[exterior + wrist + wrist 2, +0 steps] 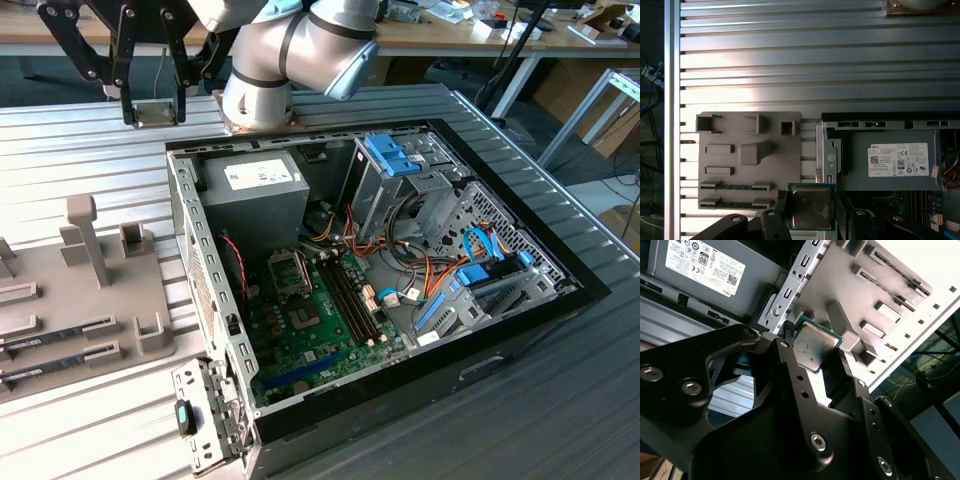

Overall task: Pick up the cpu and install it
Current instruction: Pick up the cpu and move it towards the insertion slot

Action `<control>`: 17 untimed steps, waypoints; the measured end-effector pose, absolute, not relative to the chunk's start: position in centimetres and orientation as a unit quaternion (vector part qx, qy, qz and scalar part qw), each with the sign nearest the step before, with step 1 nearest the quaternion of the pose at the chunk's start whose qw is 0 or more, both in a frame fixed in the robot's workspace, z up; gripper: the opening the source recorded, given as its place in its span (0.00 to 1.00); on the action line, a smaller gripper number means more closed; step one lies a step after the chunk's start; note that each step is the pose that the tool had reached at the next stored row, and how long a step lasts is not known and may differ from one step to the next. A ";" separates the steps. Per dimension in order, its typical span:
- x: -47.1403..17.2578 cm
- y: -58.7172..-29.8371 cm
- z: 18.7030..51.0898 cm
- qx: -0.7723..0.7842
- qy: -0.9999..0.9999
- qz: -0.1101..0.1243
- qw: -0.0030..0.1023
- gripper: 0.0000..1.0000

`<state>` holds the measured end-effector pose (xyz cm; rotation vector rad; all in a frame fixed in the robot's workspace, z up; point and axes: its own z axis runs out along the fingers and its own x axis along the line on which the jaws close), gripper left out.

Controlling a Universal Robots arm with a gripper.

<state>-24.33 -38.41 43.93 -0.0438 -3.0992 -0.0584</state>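
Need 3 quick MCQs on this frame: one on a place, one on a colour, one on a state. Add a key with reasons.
1. Where is the cpu?
A on the floor
B held by the end effector
C in a person's hand

2. What colour is the motherboard?
A red
B white
C green

3. How is the computer case?
A side open, internals exposed
B closed, panel on
C wrapped in plastic

Key:
1 B: both wrist views show it clamped by its edges.
2 C: the exterior view shows a green board.
3 A: the board and the cables lie in plain sight.
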 end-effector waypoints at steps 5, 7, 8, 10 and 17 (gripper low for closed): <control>-23.8 -38.4 43.9 -0.014 -1.000 -0.019 0.021 0.47; -23.5 -38.4 43.9 -0.014 -0.999 -0.019 0.021 0.47; -23.4 -38.4 43.9 -0.014 -0.999 -0.019 0.021 0.47; -23.0 -38.4 43.9 -0.014 -0.999 -0.019 0.021 0.47; -22.1 -38.4 43.8 -0.014 -0.999 -0.019 0.022 0.47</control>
